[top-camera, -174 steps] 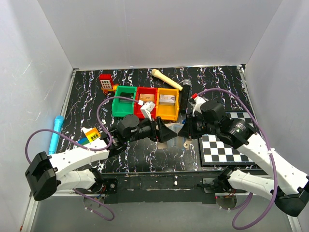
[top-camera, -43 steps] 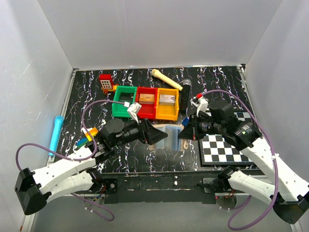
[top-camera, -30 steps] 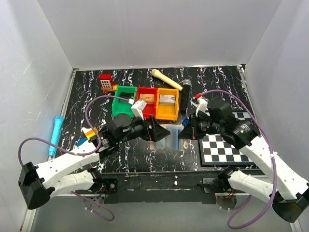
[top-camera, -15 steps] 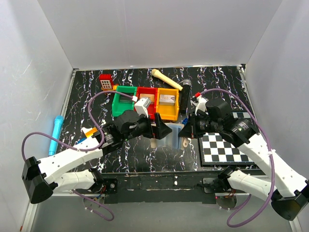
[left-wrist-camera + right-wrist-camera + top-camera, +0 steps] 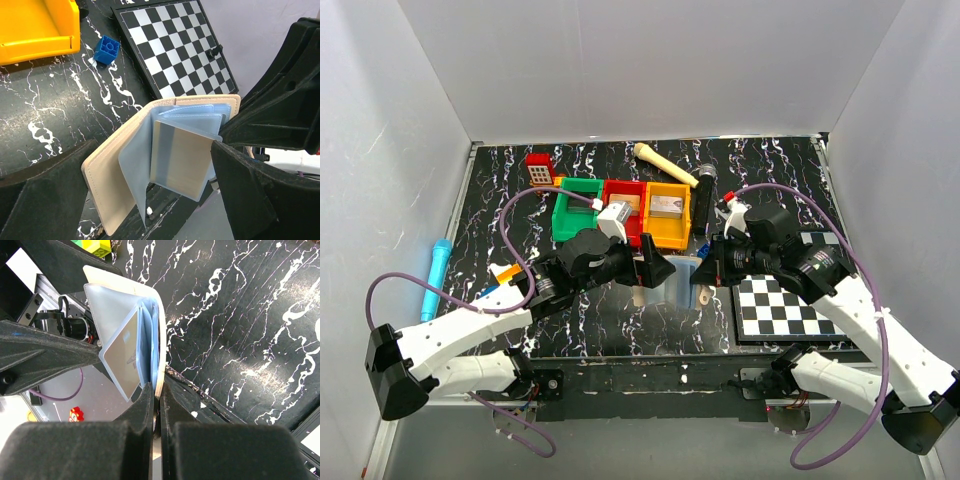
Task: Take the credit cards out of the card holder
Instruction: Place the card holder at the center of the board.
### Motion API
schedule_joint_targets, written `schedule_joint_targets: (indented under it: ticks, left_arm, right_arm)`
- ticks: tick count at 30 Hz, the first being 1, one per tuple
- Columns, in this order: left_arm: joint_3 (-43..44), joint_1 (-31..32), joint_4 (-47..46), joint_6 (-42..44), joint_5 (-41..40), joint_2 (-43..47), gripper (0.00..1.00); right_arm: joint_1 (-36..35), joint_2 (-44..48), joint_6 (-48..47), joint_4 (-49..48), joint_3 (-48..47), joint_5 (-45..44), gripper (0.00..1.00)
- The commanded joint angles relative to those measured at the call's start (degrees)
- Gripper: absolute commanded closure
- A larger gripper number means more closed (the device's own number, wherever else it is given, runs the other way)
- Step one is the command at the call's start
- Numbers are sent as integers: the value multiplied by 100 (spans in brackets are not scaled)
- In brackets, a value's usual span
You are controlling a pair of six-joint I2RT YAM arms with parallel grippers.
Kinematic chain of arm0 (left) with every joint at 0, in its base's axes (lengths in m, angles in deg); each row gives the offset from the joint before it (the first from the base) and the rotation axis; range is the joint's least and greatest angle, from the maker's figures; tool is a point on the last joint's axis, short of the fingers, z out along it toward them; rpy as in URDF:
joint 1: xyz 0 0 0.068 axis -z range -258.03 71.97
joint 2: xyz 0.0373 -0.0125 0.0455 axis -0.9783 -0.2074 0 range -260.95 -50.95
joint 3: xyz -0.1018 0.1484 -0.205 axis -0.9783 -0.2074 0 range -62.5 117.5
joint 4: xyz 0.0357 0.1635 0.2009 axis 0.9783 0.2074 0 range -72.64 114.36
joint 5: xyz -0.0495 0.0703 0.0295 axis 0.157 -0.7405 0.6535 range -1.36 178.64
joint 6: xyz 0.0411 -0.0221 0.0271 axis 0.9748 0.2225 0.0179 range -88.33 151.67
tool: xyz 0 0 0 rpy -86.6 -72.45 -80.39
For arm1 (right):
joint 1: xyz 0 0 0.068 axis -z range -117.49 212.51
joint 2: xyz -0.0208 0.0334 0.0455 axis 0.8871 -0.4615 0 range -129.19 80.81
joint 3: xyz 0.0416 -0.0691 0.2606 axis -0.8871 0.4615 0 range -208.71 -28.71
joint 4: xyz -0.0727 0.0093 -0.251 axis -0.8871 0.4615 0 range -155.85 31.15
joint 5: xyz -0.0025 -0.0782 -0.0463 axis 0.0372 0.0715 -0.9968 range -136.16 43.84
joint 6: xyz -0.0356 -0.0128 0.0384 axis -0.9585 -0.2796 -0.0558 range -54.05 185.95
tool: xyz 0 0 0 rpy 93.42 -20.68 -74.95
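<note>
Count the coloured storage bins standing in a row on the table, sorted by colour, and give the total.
Green bin: 1
Red bin: 1
Yellow-orange bin: 1
Total: 3

The left arm [image 5: 460,332] and right arm [image 5: 875,335] are white moulded links with black cylindrical joints, each trailing a purple cable [image 5: 790,187]. The left end effector [image 5: 655,270] and right end effector [image 5: 705,272] are matte black, with broad wedge-shaped fingers [image 5: 45,200].
</note>
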Motion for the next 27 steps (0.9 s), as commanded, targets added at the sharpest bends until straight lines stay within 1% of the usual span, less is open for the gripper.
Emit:
schedule_joint_targets:
  ticks: [1, 6, 21, 23, 27]
  left_arm:
    - [145, 31, 2, 2, -34, 168, 2]
    - [145, 40, -77, -42, 63, 142, 2]
    - [444, 207, 10, 46, 10, -359, 2]
    - [452, 207, 45, 63, -7, -368, 5]
    - [391, 207, 116, 81, -60, -289, 15]
  right_arm:
    - [-33, -8, 33, -119, -310, -47, 99]
    - [-42, -43, 33, -84, -345, -82, 99]
    - [-86, -113, 24, -5, -433, -161, 99]
    - [-86, -113, 33, -14, -416, -153, 99]
    - [-86, -61, 15, -31, -380, -170, 99]
